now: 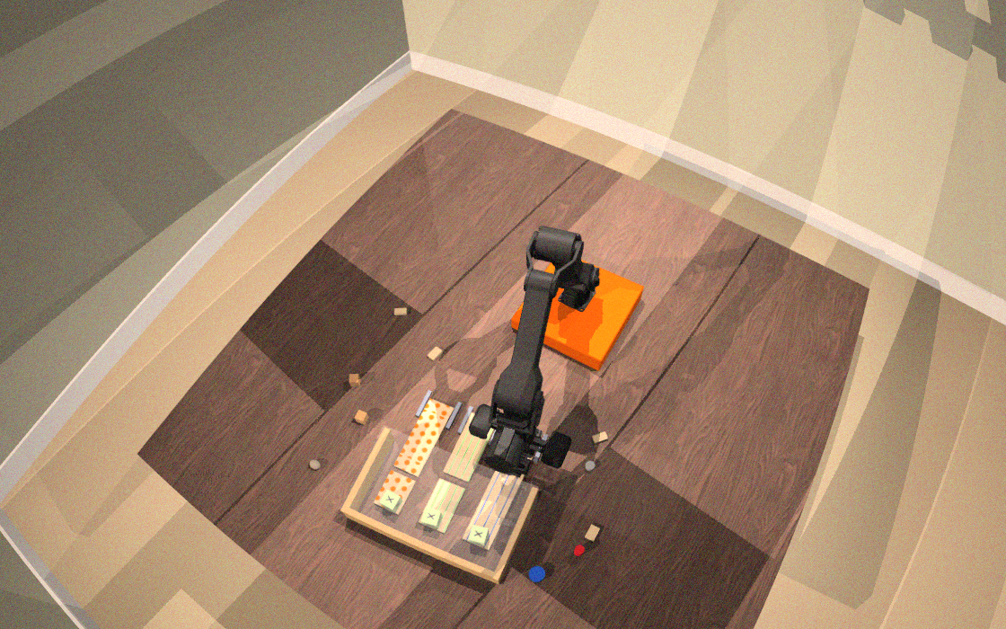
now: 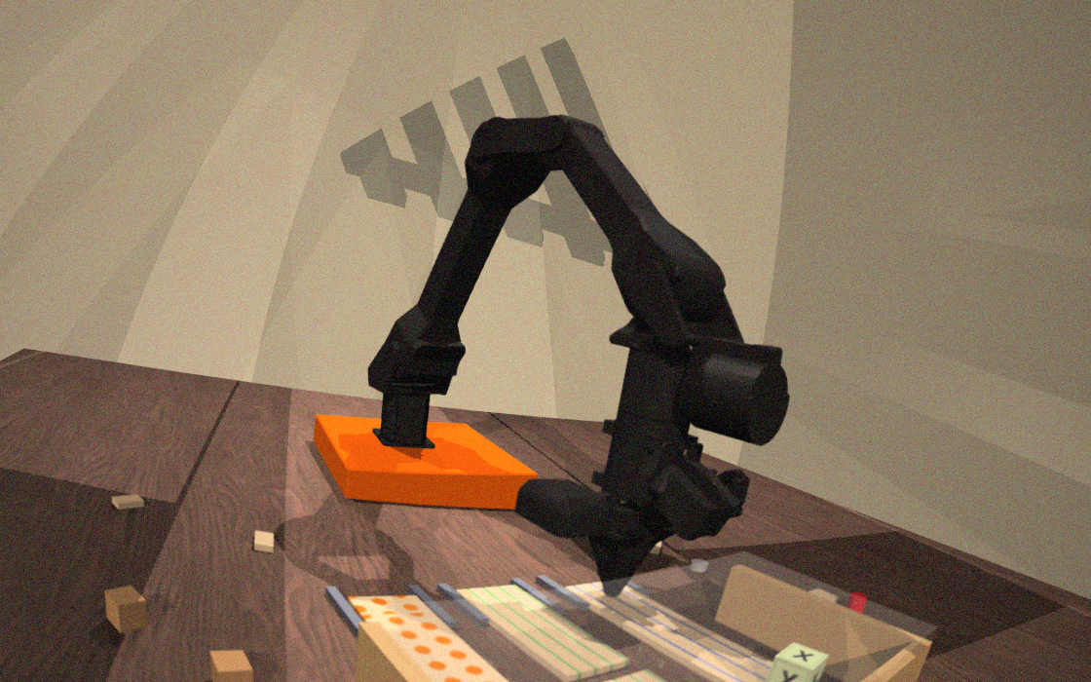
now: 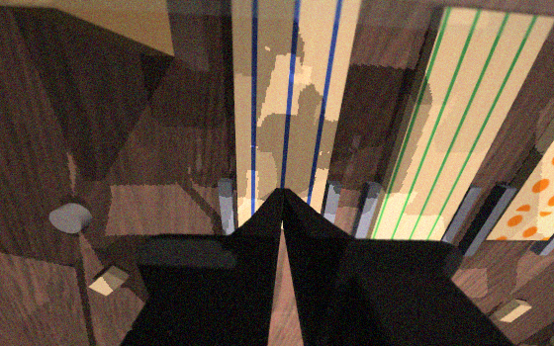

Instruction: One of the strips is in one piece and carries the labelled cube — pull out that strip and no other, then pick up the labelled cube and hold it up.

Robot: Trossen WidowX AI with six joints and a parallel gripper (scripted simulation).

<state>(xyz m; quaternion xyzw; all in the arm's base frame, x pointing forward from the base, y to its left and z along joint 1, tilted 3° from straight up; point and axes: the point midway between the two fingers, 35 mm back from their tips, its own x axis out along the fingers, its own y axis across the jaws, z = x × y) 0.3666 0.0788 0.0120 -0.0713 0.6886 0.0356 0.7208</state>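
My gripper (image 2: 616, 589) (image 3: 281, 194) is shut and empty, tips low over the near end of the blue-lined strip (image 1: 497, 504) (image 2: 684, 639) (image 3: 269, 99); contact cannot be told. That strip shows no gap, though the arm hides its near end in the top view. A pale green cube (image 1: 478, 534) (image 2: 799, 661) marked X sits on its far end. The green-lined strip (image 1: 465, 458) (image 2: 539, 626) (image 3: 455, 129) and the orange-dotted strip (image 1: 422, 441) (image 2: 418, 635) (image 3: 540, 214) each have a gap before a far piece. These far pieces carry X-marked cubes (image 1: 430, 516) (image 1: 390, 500).
A wooden-walled frame (image 1: 422, 545) (image 2: 771, 598) with a clear cover surrounds the strips' far parts. Blue-grey rails flank their near ends. Small blocks, a grey disc (image 1: 589, 465) (image 3: 70, 217), a red piece (image 1: 579, 550) (image 2: 860, 595) and a blue disc (image 1: 536, 573) lie around.
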